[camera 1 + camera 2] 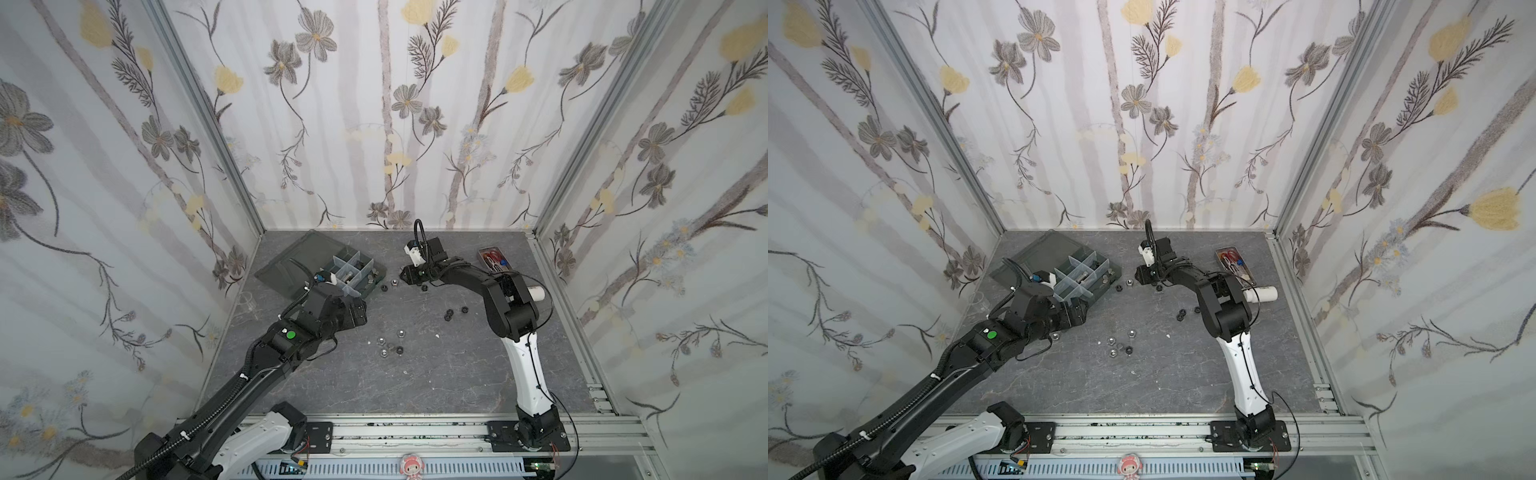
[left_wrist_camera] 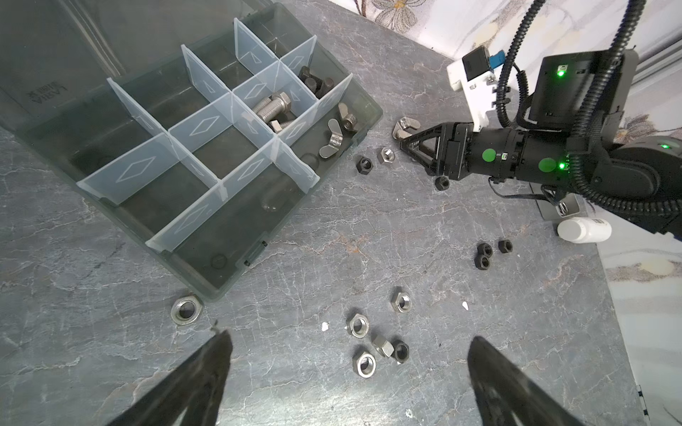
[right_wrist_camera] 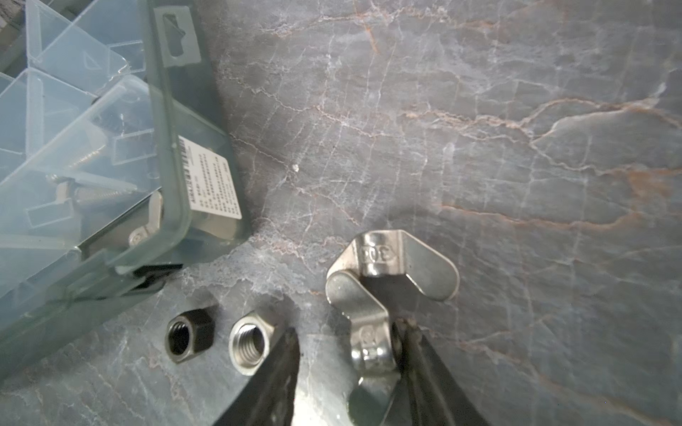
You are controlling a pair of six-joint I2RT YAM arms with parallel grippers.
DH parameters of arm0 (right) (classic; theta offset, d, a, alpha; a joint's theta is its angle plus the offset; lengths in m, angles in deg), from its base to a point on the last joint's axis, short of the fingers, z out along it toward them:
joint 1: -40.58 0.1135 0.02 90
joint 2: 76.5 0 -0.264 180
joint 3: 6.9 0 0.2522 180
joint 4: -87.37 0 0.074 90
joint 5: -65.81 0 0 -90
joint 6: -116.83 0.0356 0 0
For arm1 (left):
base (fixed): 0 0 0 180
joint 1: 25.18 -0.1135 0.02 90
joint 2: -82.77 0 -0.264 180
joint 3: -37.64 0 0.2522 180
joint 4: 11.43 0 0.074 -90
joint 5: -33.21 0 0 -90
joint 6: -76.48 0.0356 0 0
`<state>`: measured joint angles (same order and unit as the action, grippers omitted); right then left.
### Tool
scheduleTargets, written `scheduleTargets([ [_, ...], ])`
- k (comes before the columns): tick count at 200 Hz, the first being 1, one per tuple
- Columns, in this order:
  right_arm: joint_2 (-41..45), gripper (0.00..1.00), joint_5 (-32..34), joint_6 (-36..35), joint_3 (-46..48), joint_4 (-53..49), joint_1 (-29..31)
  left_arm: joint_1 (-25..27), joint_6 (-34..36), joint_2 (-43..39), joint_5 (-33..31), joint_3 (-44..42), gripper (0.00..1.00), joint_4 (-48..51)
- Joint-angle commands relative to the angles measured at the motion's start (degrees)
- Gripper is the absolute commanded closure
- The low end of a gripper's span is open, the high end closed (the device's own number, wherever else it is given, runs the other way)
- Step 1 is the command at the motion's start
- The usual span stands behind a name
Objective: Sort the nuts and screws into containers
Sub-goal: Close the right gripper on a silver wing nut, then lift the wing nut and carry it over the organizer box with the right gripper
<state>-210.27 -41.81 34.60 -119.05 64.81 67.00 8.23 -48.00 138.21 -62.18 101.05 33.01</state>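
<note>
Pick-up is in hand: the right end effector (image 3: pixel 348 328) straddles a silver wing nut (image 3: pixel 369 332) on the surface (image 3: pixel 479 147) near the organizer box (image 2: pixel 228 236), jaws part-open, one finger (image 3: pixel 428 369) touching. The left end effector (image 2: pixel 350 339) hangs wide open. Next: squeeze, lift, carry to the wing-nut compartment (image 2: pixel 313 166).

- Left arm (image 1: pixel 257 374) stretches in from the near edge, wrist tipped downward.
- Left pincer (image 2: pixel 348 348) hangs spread wide.
- Right arm (image 1: pixel 525 365) bends sharply at the elbow, forearm reaching toward the middle.
- Right pincer (image 3: pixel 348 330) sits low, jaws half apart, a gap showing.
</note>
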Motion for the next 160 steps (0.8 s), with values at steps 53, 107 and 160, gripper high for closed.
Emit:
scheduleTargets([
  [53, 0.96, 0.72, 9.13, -1.48, 0.25, -2.2, 0.91, -0.05, 0.82, 0.41, -1.48, 0.67, 0.0, -0.1],
  [107, 1.05, 0.85, 12.75, -2.32, 0.13, -2.17, 2.44, -0.01, 0.73, 0.02, -1.97, 1.57, 0.0, 0.69],
  [160, 2.1, 0.95, 14.03, -1.9, 0.21, -2.44, 3.04, -0.01, 0.64, -1.49, -2.69, 2.53, 0.0, 1.85],
])
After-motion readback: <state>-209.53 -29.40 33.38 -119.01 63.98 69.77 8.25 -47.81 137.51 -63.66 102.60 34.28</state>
